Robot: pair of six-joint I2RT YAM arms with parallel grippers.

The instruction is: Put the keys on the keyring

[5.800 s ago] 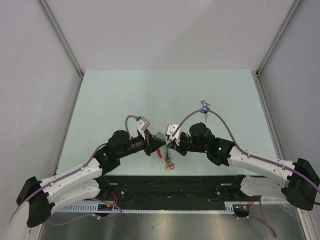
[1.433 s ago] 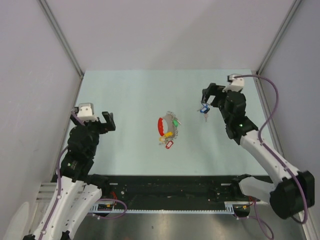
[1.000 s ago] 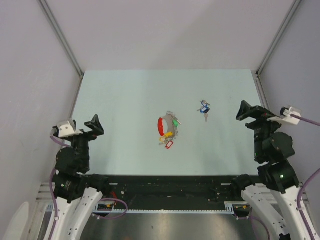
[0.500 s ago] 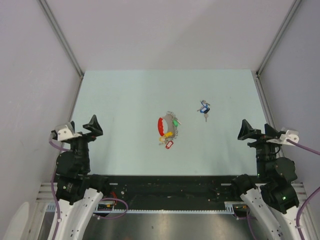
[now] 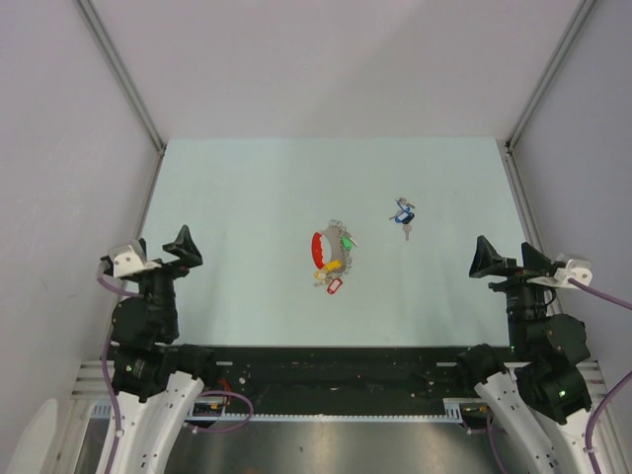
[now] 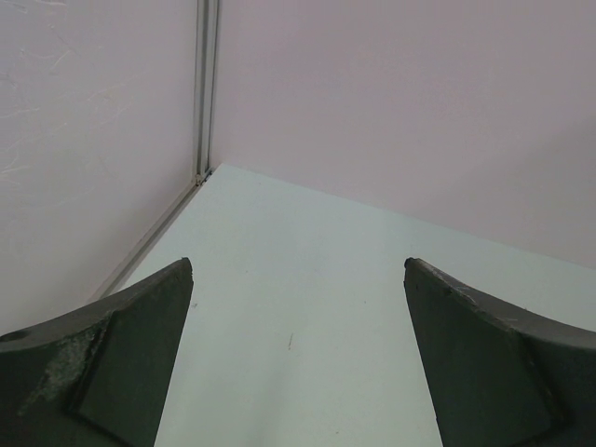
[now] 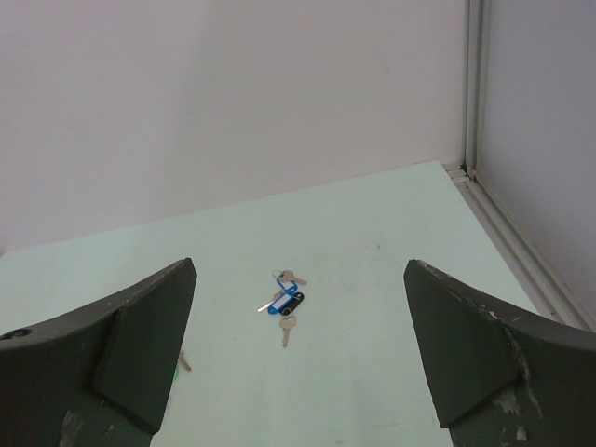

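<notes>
The keyring (image 5: 330, 254), a silvery bunch with a curved red loop and yellow and red tags, lies in the middle of the table. A green-headed key (image 5: 346, 242) rests against its right side; whether it is threaded on, I cannot tell. The blue-headed key (image 5: 403, 213) lies apart to the upper right, bunched with a dark tag and bare metal keys (image 7: 287, 303). My left gripper (image 5: 158, 253) hangs open at the near left, showing only bare table between its fingers (image 6: 298, 263). My right gripper (image 5: 509, 260) is open at the near right (image 7: 298, 265), well short of the blue key.
The pale green table (image 5: 247, 188) is closed in by grey walls, with metal corner posts at the back left (image 6: 203, 93) and back right (image 7: 473, 84). A black rail (image 5: 336, 360) runs along the near edge between the arm bases.
Both grippers, earlier close together at the keyring, have drawn back to the near corners, leaving it on the table. In the last half second nothing visibly moved.
</notes>
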